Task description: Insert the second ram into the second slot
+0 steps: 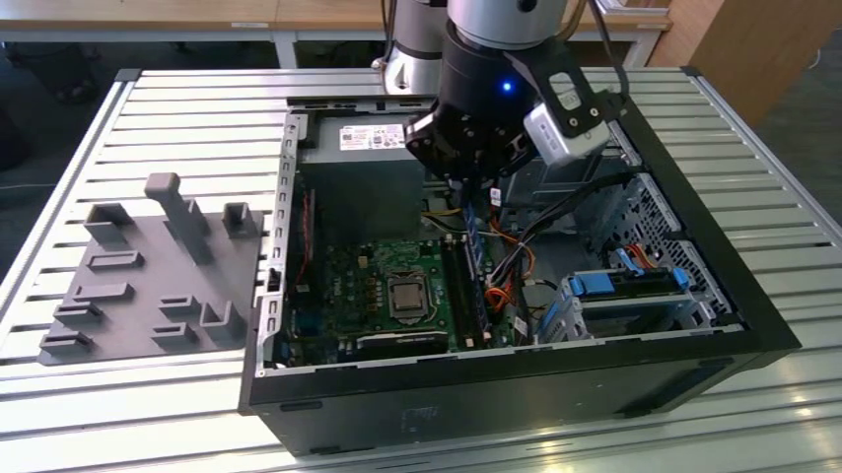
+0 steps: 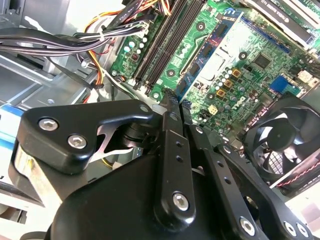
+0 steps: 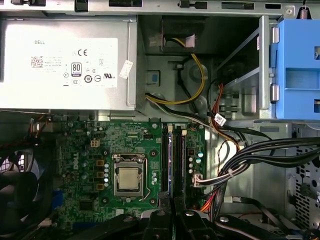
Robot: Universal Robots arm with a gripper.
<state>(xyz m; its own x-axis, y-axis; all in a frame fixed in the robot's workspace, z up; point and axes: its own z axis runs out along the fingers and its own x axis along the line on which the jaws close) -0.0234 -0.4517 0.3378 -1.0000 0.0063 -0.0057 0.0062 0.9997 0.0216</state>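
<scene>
Gripper point(image 1: 475, 184) over RAM slots point(image 1: 463, 291), seating step.
Exterior view: blue strip, prob. second ram point(image 1: 470, 264), held above slots. Second wrist view: fingers point(image 2: 170, 135) pinched on the blue strip. First wrist view: slots just ahead; seating wants straight, even press.

Green motherboard point(image 3: 100, 165), black hand point(image 2: 172, 102), grey power supply point(image 3: 65, 65), light-blue drive latch point(image 3: 300, 70).

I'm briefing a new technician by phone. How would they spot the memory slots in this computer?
Look inside the open black computer case at the green motherboard. Between its square silver processor socket and the loose cables run the memory slots: long, narrow dark strips lying side by side with white end clips, far slimmer than that socket.
</scene>
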